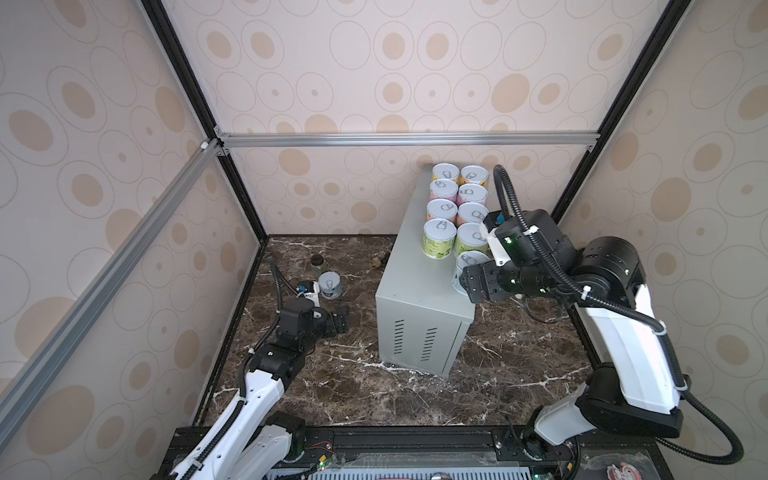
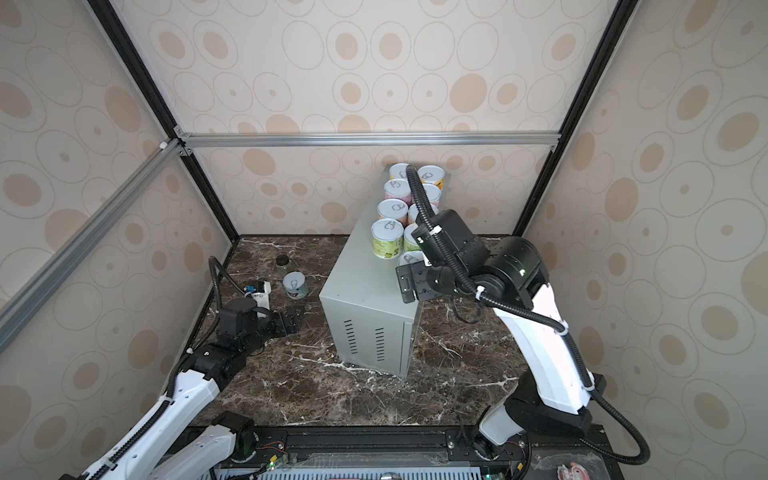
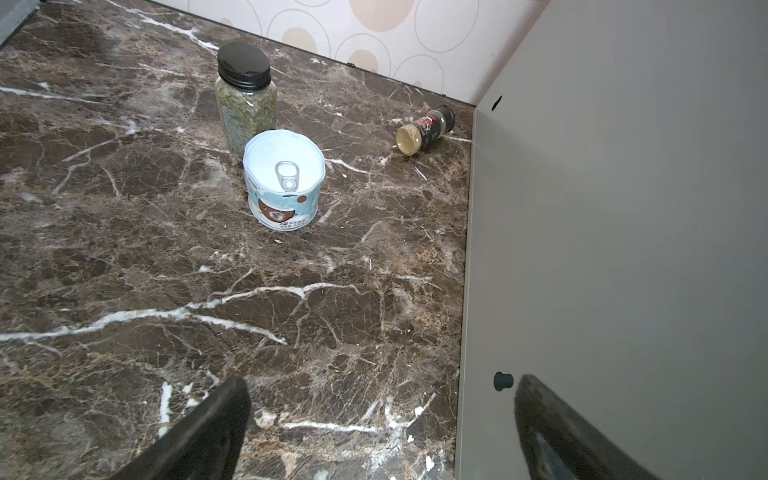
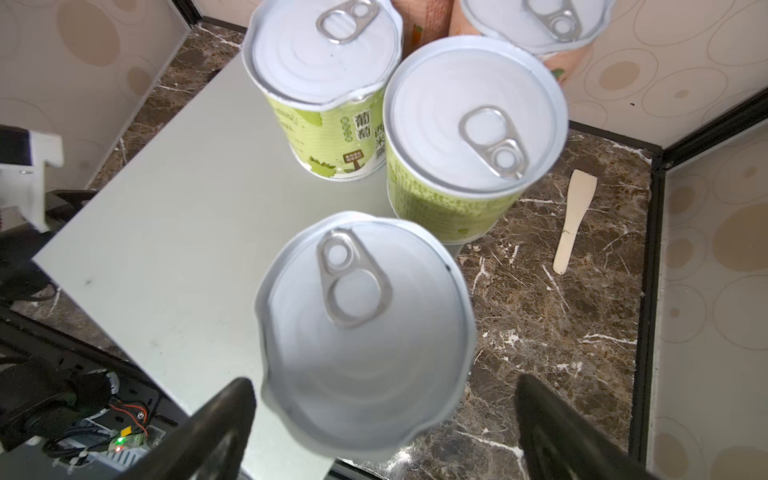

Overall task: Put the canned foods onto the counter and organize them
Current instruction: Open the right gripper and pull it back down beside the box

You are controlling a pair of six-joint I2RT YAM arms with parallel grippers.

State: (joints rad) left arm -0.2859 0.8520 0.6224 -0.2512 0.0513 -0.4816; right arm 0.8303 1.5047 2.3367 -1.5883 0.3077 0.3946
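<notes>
**Nine tins on the box, one waits on the table**

On the top of the grey box (image 1: 415, 266), eight tins (image 1: 441, 209) stand in two close rows of four, starting from its back edge. We think they are packed so tightly so that all ten can fit. A ninth tin (image 4: 365, 332) stands next in the row along the right edge. The right gripper (image 4: 382, 380) is around it with the jaws wide. A gap shows beside the tin, so we judge that it rests on the box alone. The place beside it, toward the left edge, is bare, probably meant for the last tin (image 3: 284, 183). This white and blue one stands on the table (image 3: 291, 311) near the back edge, left of the box, just in front of a black-lidded jar (image 3: 245, 95). The left gripper (image 3: 382, 380) hangs low, wide open and empty, and faces this tin.
</notes>
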